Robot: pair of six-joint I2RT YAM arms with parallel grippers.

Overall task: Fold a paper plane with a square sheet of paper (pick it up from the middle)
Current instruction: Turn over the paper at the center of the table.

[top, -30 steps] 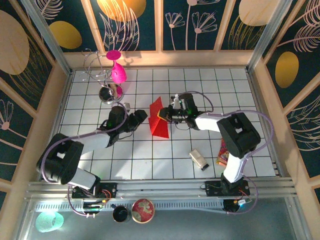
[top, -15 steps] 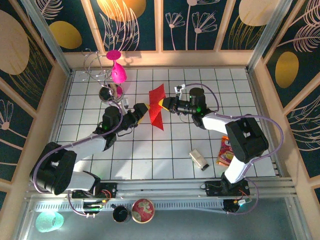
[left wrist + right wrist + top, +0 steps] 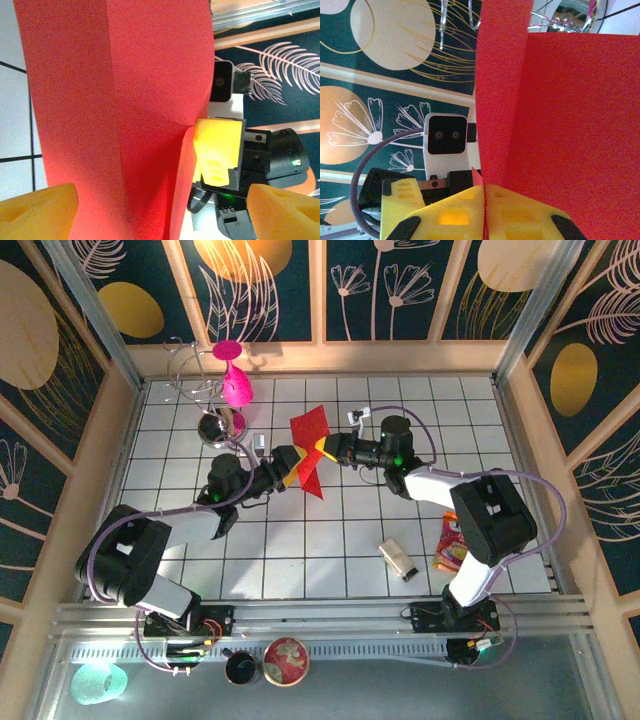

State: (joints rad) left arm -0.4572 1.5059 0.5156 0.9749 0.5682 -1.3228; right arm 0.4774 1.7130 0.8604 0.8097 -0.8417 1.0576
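Note:
The red sheet of paper [image 3: 310, 448] hangs creased and upright above the tiles at mid table. My right gripper [image 3: 324, 450] holds it from the right, and in the right wrist view the yellow jaws [image 3: 485, 207] are pressed together on the sheet's [image 3: 570, 125] lower edge. My left gripper [image 3: 290, 466] is at the sheet's left side. In the left wrist view its fingers [image 3: 42, 212] stand far apart, and the gripper [image 3: 162, 202] is open with the folded sheet [image 3: 115, 115] between them, touching neither. No finished dart shape can be made out.
A magenta goblet [image 3: 236, 385] and a wire stand [image 3: 195, 375] stand at the back left, with a chrome ball [image 3: 218, 427] just in front. A small box [image 3: 398, 558] and a printed snack packet [image 3: 450, 540] lie at front right. Wooden walls ring the tiled floor.
The right gripper has lifted the sheet straight up off the tiles. The left gripper has followed and now has the sheet between its fingers.

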